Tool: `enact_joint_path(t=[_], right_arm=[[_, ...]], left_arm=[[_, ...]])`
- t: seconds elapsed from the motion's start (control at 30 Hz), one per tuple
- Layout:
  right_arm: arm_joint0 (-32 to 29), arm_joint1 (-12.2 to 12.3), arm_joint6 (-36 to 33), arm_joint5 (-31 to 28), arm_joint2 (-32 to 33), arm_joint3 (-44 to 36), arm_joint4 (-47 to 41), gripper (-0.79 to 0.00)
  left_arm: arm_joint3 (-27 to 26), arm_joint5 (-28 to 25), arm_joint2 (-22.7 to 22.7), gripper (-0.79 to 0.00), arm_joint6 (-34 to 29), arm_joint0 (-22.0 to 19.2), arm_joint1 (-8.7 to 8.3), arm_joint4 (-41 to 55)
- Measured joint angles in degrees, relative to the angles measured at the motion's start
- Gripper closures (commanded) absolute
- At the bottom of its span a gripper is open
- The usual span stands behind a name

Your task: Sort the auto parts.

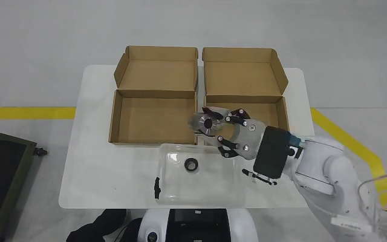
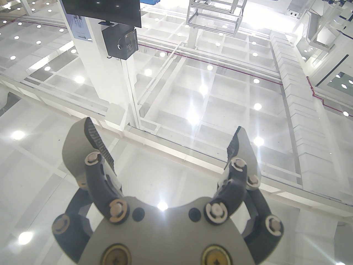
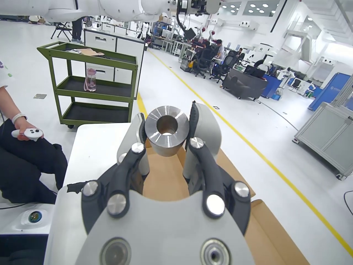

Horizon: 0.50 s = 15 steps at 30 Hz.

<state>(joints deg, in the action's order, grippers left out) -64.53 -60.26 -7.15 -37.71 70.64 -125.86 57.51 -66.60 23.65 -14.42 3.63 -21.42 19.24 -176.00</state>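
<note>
1. Left to sort: one black ring [image 1: 192,164] in the clear bin [image 1: 225,184] at the table's near edge
2. Clamped in the right gripper [image 1: 211,125]: a steel bushing [image 3: 165,136], aloft by the left box's [image 1: 151,121] near right corner, not yet dropped
3. Far-edge boxes: no sorted part visible; right box [image 1: 266,107] partly hidden under the arm
4. Left gripper [image 2: 165,142] spread wide, empty, aimed at the ceiling; place over the table impossible to tell

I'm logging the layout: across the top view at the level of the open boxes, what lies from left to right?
Left cardboard box → metal sleeve held in the right pincer → right cardboard box.
</note>
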Motion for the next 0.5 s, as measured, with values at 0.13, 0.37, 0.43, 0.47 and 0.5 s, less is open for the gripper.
enact_joint_path(t=[0.13, 0.37, 0.43, 0.47, 0.5], right_arm=[[-0.82, -0.12, 1.29, 1.06, 0.06, -1.23, 0.24, 0.000], [-0.58, -0.17, 2.46, 0.68, 1.47, -0.75, 0.29, 0.000], [-0.63, -0.17, 2.83, 0.34, 1.88, -0.54, -0.33, 0.000], [-0.67, -0.18, 2.96, 0.18, 1.96, -0.46, -0.50, 0.000], [-0.75, -0.18, 3.03, -0.05, 1.98, -0.37, -0.64, 0.000]], left_arm=[[0.00, 0.00, 0.00, -0.785, 0.00, 0.00, 0.00, 0.00], [0.00, 0.00, 0.00, -0.785, 0.00, 0.00, 0.00, 0.00], [0.00, 0.00, 0.00, -0.785, 0.00, 0.00, 0.00, 0.00], [0.00, 0.00, 0.00, -0.785, 0.00, 0.00, 0.00, 0.00], [0.00, 0.00, 0.00, -0.785, 0.00, 0.00, 0.00, 0.00]])
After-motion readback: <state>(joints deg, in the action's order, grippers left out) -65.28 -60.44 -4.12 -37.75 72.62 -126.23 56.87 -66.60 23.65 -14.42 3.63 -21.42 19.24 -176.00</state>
